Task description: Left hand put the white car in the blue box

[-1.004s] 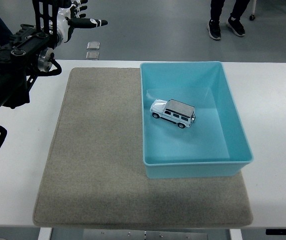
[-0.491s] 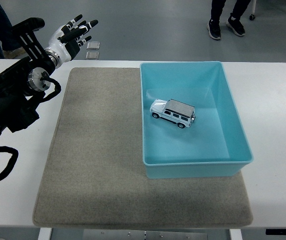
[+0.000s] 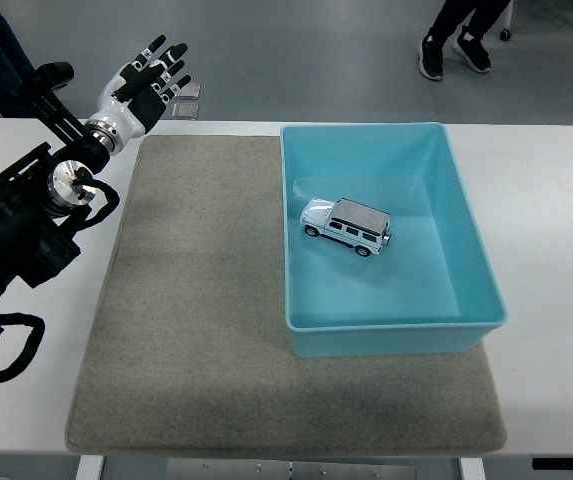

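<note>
I am finding the white car [image 3: 346, 226] sitting inside the blue box [image 3: 466, 250]; left hand [image 3: 136, 88], at ten o'clock, fingers [image 3: 166, 62] spread, holding nothing.

A person [image 3: 456, 35] at top is cut off above the shoes

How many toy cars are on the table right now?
1. The white car sits inside the blue box, on its floor toward the left wall. No others show; nothing seems hidden.
</note>
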